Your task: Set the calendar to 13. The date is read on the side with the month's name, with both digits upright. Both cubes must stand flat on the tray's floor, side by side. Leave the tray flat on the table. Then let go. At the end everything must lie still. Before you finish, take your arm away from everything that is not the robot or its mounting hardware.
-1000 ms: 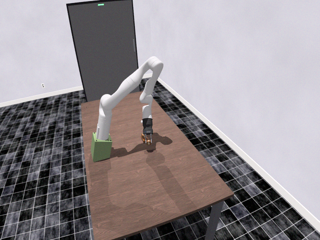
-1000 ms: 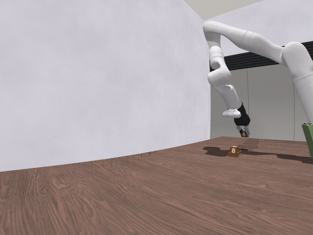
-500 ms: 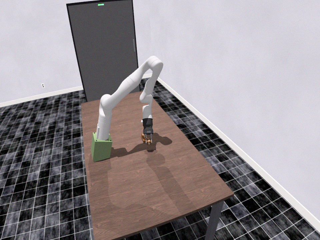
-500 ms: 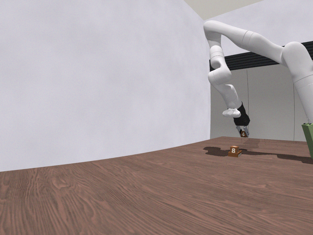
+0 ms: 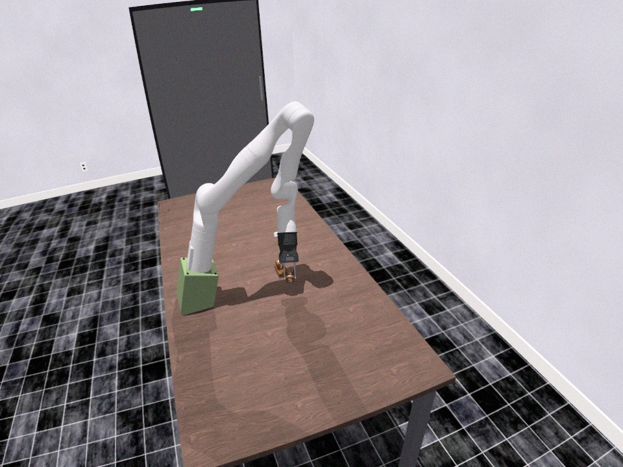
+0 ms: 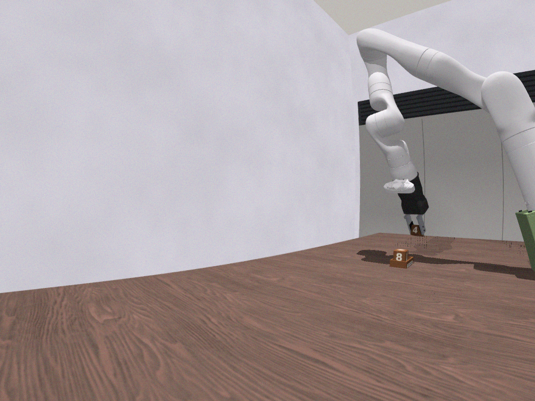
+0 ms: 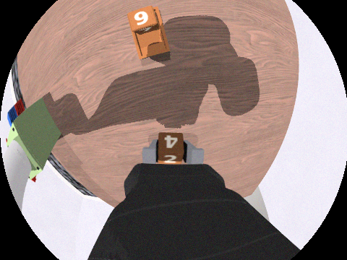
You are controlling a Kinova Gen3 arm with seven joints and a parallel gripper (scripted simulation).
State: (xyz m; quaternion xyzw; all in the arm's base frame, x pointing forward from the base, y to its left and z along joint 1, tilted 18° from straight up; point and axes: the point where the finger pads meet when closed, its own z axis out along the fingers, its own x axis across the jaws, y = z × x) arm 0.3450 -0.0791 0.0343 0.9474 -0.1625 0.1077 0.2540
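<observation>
My gripper is shut on a brown date cube and holds it in the air above the table. The cube shows a 4 on its outward face and a 2 on the face towards the wrist. The small orange tray lies flat on the table, a little apart from the gripper. The second cube stands in one end of the tray, with 9 on top and 8 on one side. The other half of the tray is empty.
The arm's green base block stands at the table's left edge. The brown wooden table stretches far towards the near end. A white wall and a dark door stand behind it.
</observation>
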